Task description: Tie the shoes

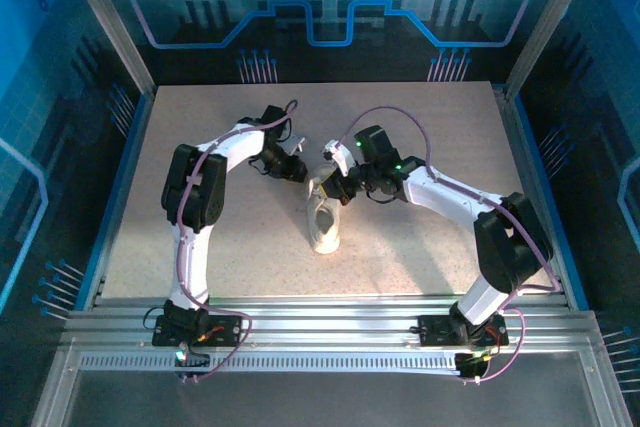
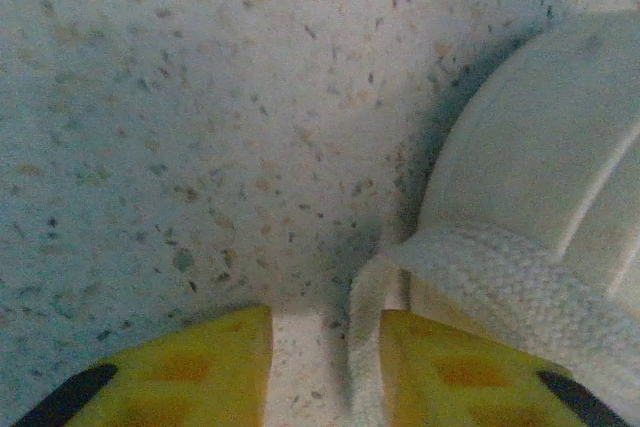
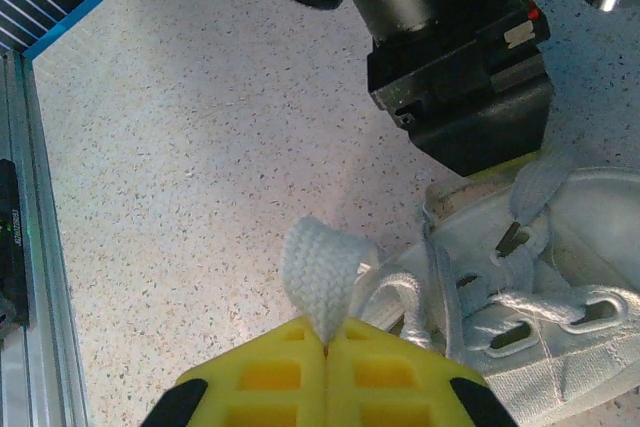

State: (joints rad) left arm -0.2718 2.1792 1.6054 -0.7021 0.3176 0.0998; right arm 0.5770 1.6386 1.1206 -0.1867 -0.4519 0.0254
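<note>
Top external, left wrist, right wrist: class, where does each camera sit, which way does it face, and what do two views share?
Top external: above, behind the bases, looking down on the speckled table, left arm, right arm and small white sneaker.
Left wrist: on the left arm, facing the table; yellow jaws apart, white lace between them.
Right wrist: on the right arm, facing down across the sneaker; yellow jaws shut on a lace loop.
Shared: both wrist views show sneaker and lace.

L arm (image 1: 225,147), R arm (image 1: 450,192) flank sneaker (image 1: 325,229); table (image 1: 440,117) elsewhere free.
</note>
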